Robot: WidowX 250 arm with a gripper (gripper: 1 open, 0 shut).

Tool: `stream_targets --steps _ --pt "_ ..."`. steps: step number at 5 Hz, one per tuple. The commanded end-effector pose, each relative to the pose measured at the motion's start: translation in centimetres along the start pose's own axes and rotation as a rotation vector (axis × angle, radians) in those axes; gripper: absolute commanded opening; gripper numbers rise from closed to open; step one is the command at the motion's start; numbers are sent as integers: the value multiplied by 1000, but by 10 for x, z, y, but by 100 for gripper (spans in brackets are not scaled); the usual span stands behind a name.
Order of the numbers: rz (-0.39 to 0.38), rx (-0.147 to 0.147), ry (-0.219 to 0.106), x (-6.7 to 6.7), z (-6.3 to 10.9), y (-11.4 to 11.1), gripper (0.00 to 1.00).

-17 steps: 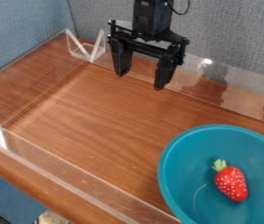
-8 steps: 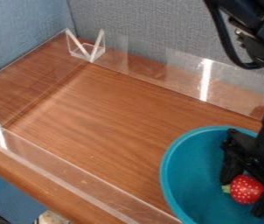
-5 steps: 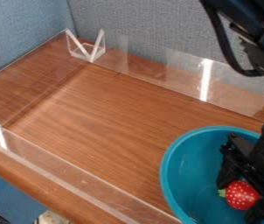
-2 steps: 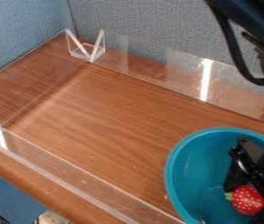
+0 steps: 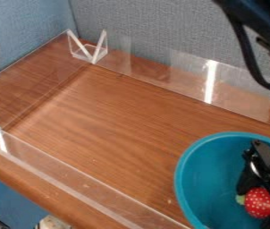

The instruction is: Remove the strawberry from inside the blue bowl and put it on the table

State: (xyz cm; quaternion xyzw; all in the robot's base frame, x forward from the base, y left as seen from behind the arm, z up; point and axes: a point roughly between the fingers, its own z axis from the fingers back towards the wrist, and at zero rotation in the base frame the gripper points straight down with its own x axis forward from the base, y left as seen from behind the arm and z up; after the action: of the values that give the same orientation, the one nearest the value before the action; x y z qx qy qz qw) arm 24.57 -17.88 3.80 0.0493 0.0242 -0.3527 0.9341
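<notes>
Strawberry (image 5: 260, 201) lies inside the blue bowl (image 5: 203, 170) at the near right corner, with the gripper (image 5: 259, 179) lowered over it for a top grasp; whether its fingers clasp the fruit cannot be told. Beyond, bare worktop (image 5: 102, 107) offers placement room.

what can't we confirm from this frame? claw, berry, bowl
- Claw: only a dark part shows at the right edge of the camera view; the frame crops it, so open or shut is unreadable.
- Strawberry: red body visible, but contact with the fingers can't be resolved; too small and partly covered by the claw.
- Blue bowl: right and bottom parts run off the frame.
- Arm: only a blurred dark section at top right.
</notes>
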Motion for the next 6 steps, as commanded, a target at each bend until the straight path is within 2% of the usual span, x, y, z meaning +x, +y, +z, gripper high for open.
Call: stream_targets --steps 1,4,6 --pt "-27 13 -39 -5 9 17 0" --pt "6 46 -38 -7 23 53 0" --pt "-5 61 -37 -16 15 47 0"
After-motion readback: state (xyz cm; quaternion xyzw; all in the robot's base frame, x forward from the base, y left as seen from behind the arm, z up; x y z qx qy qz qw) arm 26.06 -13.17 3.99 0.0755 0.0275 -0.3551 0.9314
